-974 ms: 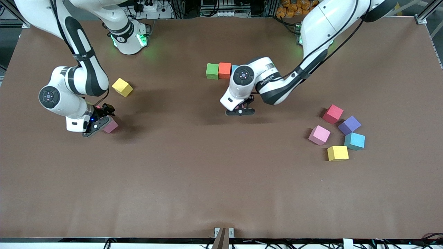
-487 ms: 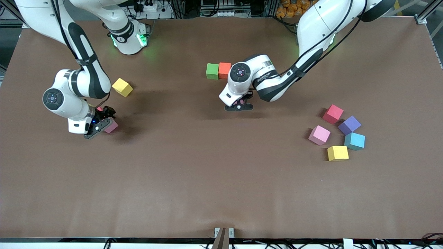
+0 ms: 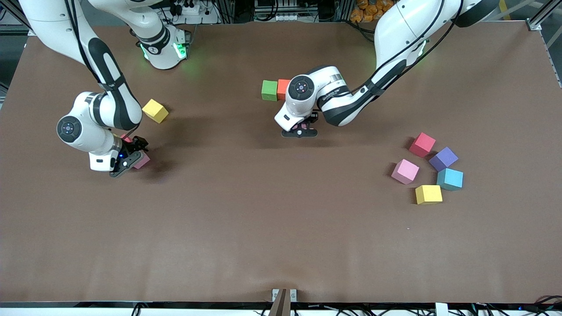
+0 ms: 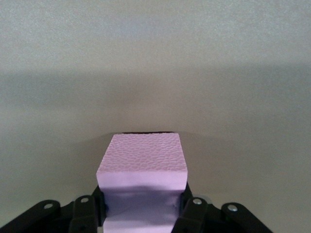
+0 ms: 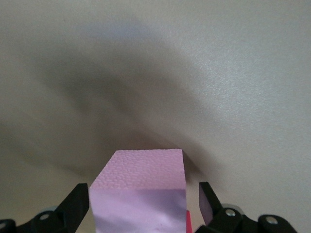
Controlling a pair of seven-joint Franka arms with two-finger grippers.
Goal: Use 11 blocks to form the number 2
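Front view shows the left gripper (image 3: 300,130) clamped on a pink block (image 4: 142,167), carried low over the table near the green block (image 3: 269,90) and orange block (image 3: 282,88) that start the number 2. It should come down square to that row before letting go. The right gripper (image 3: 131,153) straddles another pink cube (image 5: 139,191) with its jaws wide, not gripping yet; centre it, then squeeze. Five spare blocks (image 3: 429,194) lie toward the left arm's end.

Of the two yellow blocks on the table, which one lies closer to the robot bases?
The yellow block toward the right arm's end, near the right arm's elbow. The other yellow block sits nearer the front camera, beside the light blue block.
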